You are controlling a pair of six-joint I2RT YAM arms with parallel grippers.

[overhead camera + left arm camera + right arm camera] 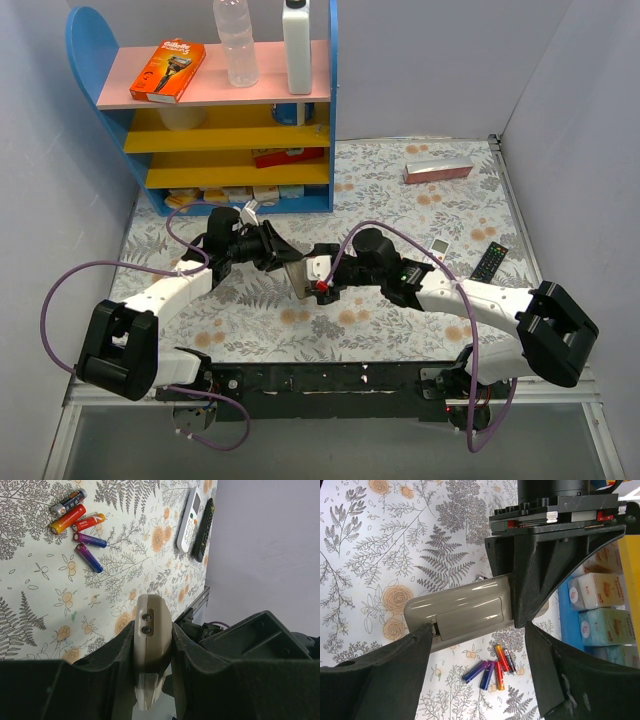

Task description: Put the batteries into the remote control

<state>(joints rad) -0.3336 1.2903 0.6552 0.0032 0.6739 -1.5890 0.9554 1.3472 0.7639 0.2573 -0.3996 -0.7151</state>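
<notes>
My left gripper (pixel 152 630) is shut on the remote control (pixel 151 625), a beige-white body held edge-on above the table (pixel 380 200). The right wrist view shows the remote control (pixel 460 610) from its back, battery cover closed, with the left arm's black jaws clamping its right end. My right gripper (pixel 477 630) is open just in front of it, one fingertip (pixel 422 635) by the cover's end; contact is unclear. The batteries (pixel 492 672), several red, orange and blue-purple cells, lie loose on the floral cloth below. They also show in the left wrist view, batteries (pixel 80 525). From above, both grippers (pixel 270 250) (pixel 322 275) meet mid-table.
A slim white remote (pixel 438 247) and a black remote (pixel 489 262) lie at the right. A pink box (pixel 437 170) sits at the back right. A blue shelf unit (pixel 230 120) with bottles and packs stands at the back left. Walls close in on both sides.
</notes>
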